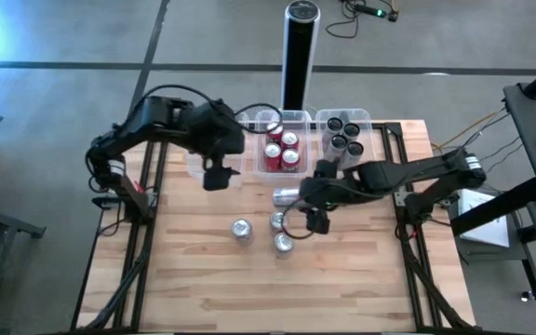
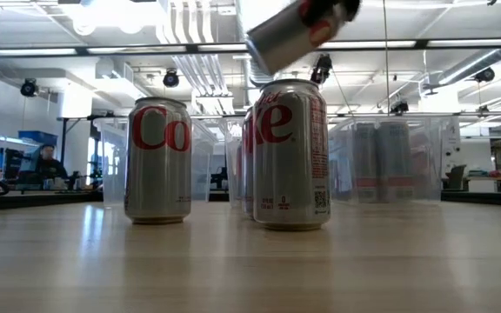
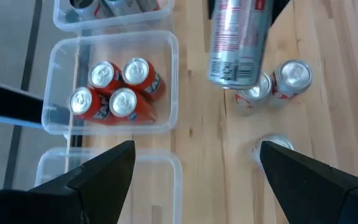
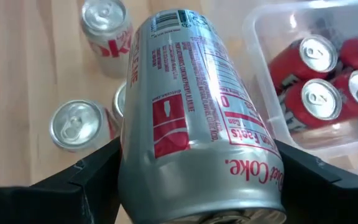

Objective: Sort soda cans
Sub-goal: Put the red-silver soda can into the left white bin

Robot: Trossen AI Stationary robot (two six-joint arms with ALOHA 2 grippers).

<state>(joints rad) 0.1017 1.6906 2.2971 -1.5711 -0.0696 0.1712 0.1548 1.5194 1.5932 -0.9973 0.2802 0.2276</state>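
right hand point(image 4: 194, 186) clenched round a silver can point(image 4: 194, 112), lifted off the desk point(image 1: 203, 279), tilted, just beside the bin of red cans point(image 1: 282, 149). three more silver cans point(image 1: 241, 229) upright on the wood below it. left hand point(image 1: 216, 175) hangs fingers apart, nothing in it, over the empty bin point(image 3: 104, 180) next door.

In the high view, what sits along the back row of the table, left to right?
Left hand over a clear bin → bin of red cans → bin of silver cans.
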